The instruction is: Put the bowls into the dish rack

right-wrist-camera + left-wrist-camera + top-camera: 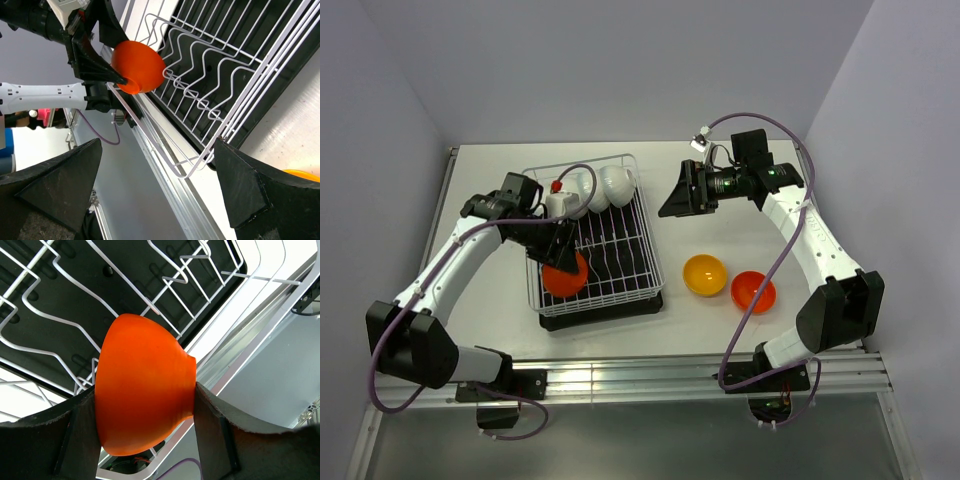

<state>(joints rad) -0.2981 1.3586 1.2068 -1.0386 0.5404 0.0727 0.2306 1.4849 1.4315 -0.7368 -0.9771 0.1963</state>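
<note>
Top external view: white bowls [603,188] already sit in the dish rack [623,250]. Left jaws grip a red-orange bowl [564,276] over its near end, right jaws open and empty. Yellow bowl [704,275] and second red bowl [753,291] wait on the counter [720,230], so roughly halfway I'd say.

White bowls [605,188] stand on edge at the far end of the white wire dish rack [648,235]. A red-orange bowl [565,277] hangs tipped on its side over the rack's near left corner. A yellow-orange bowl [704,274] and a second red-orange bowl [753,291] sit open side up on the counter [700,215], to the rack's right.
</note>
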